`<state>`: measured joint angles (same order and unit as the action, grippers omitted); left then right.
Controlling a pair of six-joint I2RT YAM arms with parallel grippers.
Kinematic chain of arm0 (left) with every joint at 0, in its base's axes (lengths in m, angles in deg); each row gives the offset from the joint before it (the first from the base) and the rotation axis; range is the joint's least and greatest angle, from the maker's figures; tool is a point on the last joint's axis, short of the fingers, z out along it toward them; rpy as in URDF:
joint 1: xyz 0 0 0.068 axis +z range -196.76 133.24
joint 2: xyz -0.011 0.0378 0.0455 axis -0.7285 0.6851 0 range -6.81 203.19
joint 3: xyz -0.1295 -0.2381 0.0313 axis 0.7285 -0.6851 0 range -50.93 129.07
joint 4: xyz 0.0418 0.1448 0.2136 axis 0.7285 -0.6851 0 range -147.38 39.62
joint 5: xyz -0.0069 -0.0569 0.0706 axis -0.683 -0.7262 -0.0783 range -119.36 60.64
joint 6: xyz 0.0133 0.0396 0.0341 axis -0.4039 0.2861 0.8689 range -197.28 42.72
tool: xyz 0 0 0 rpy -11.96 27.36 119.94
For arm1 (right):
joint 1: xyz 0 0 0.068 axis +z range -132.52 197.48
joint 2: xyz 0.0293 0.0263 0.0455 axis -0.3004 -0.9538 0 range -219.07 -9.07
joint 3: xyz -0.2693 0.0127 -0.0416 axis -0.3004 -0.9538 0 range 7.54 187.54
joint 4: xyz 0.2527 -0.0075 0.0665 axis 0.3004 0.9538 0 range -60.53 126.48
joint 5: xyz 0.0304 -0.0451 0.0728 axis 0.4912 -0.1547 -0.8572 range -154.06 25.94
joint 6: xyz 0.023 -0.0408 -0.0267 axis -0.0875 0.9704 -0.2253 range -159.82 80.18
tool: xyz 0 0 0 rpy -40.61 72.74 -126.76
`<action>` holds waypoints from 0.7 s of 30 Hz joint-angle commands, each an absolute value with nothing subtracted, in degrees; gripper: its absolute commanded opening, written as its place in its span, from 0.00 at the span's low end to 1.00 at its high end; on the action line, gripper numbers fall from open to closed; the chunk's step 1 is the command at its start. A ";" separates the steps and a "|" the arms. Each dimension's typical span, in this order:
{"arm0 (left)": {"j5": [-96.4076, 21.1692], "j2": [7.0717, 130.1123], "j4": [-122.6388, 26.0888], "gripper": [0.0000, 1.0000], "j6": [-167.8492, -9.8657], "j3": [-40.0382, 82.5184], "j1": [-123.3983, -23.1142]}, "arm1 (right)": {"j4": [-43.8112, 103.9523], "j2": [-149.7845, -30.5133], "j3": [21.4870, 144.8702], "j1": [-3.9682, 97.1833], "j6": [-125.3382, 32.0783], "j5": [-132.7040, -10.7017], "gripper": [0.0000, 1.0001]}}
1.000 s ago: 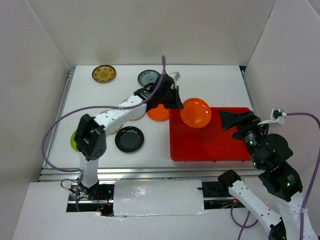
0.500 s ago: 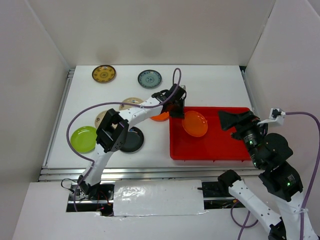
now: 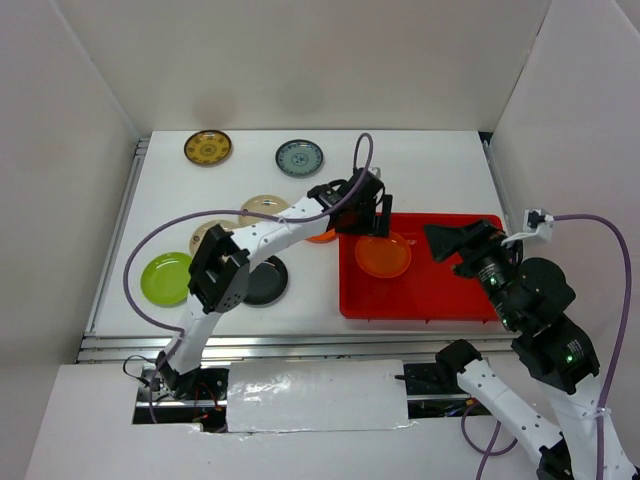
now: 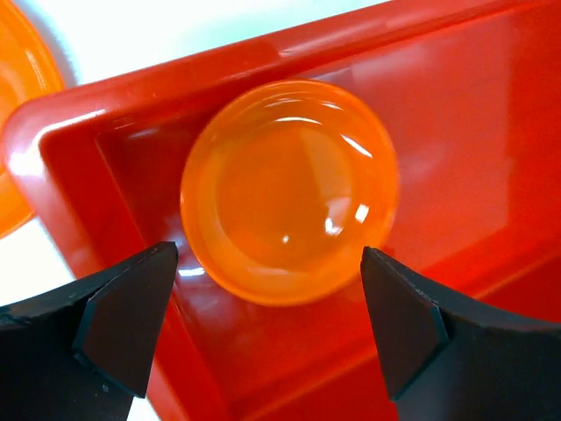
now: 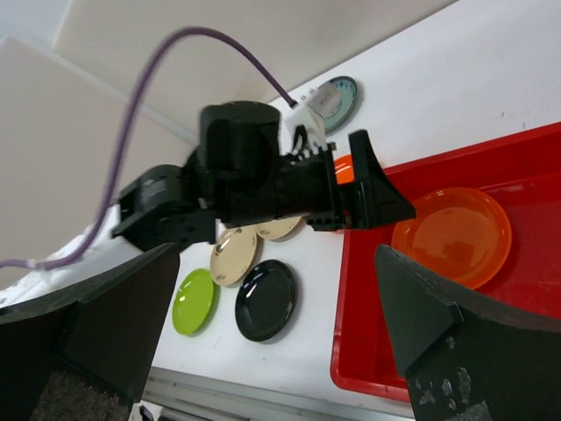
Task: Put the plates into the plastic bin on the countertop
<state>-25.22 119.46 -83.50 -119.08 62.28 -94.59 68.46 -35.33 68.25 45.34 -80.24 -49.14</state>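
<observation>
The red plastic bin (image 3: 430,295) lies on the right of the white countertop (image 3: 420,170). One orange plate (image 3: 383,255) lies flat in the bin's left part. My left gripper (image 3: 372,217) hovers over the plate's far edge. In the left wrist view this gripper (image 4: 267,267) stands open, and the orange plate (image 4: 289,189) lies free on the bin floor (image 4: 473,114). A second orange plate (image 3: 321,237) peeks out under the left arm, just outside the bin. My right gripper (image 3: 452,243) hangs open and empty above the bin's right half.
Left of the bin lie a black plate (image 3: 268,282), a lime green plate (image 3: 166,278) and two beige plates (image 3: 264,206) (image 3: 204,234). At the back lie a yellow-brown ornate plate (image 3: 208,148) and a grey-blue plate (image 3: 299,157). White walls enclose the table.
My left gripper carried the orange plate over the bin, lowered it and opened; the plate now lies flat in the bin. The right gripper shifted slightly left.
</observation>
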 commanded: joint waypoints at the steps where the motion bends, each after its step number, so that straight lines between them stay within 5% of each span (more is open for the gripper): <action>1: -19.19 109.48 -83.77 0.99 -118.06 63.16 -95.89 | 66.74 -36.66 68.80 44.99 -78.93 -50.70 1.00; 9: -6.42 98.58 -86.60 0.99 -115.36 54.64 -82.28 | 64.90 -38.16 66.97 44.73 -76.30 -55.53 1.00; 15: -25.64 109.25 -87.55 0.99 -106.55 60.84 -61.92 | 59.64 -40.70 63.97 44.64 -71.82 -68.67 1.00; 21: -42.63 114.39 -72.82 0.99 -118.65 54.57 -46.96 | 54.88 -43.26 59.14 44.64 -70.66 -76.80 1.00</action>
<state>-31.66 114.48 -79.72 -112.46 57.89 -52.32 61.07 -42.43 61.02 44.97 -72.66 -70.26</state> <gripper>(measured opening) 0.993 0.998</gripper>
